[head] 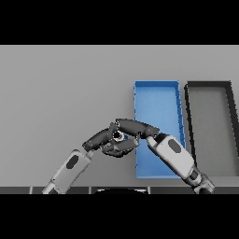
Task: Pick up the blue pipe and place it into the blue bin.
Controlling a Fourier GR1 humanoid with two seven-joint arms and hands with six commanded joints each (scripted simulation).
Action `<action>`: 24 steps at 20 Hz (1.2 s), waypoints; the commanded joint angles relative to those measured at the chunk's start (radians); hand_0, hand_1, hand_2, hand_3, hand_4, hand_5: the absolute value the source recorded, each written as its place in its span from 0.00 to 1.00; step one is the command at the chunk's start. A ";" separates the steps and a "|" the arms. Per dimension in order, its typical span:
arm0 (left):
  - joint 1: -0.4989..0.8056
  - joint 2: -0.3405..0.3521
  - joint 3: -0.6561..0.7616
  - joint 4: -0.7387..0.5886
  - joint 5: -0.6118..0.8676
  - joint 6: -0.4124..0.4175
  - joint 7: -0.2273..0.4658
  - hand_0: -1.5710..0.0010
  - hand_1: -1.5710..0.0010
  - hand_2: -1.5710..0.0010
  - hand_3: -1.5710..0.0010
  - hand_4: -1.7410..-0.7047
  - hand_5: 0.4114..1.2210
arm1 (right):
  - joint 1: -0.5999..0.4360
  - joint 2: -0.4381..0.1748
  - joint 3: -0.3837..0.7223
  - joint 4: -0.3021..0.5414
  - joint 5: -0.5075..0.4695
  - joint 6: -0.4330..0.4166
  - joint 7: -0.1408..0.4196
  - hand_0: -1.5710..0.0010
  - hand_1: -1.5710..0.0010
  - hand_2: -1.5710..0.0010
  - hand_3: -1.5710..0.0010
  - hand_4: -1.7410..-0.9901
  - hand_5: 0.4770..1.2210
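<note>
Both hands meet just beside the blue bin's (158, 100) left wall, near the table's (60, 93) front edge. Left hand (100, 137) and right hand (135, 127) overlap; finger state cannot be told. Blue pipe partly visible. Dark bin (232, 130) sits right of the blue one.

A plain grey table (60, 93) fills most of the view, its surface smooth, matte and evenly lit, with no strong shadows across it. A dark-rimmed grey tray (212, 126) sits at the right side. No walls or windows show beyond the table's surface
</note>
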 commanded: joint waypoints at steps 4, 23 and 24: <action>0.001 -0.021 0.009 0.012 0.033 -0.008 0.035 0.98 0.98 0.99 0.98 0.82 0.20 | -0.007 0.017 0.003 0.003 -0.020 -0.004 -0.002 0.00 0.00 0.00 0.00 0.34 1.00; 0.050 0.000 -0.002 -0.048 0.042 -0.010 0.086 1.00 1.00 1.00 1.00 0.81 0.10 | -0.510 -0.224 -0.316 0.202 -0.549 -0.347 0.139 0.00 0.00 0.00 0.00 0.01 0.86; 0.048 0.003 -0.001 -0.051 0.044 -0.013 0.090 1.00 1.00 1.00 1.00 0.80 0.10 | -0.511 -0.246 -0.328 0.234 -0.531 -0.366 0.138 0.00 0.00 0.00 0.00 0.01 0.87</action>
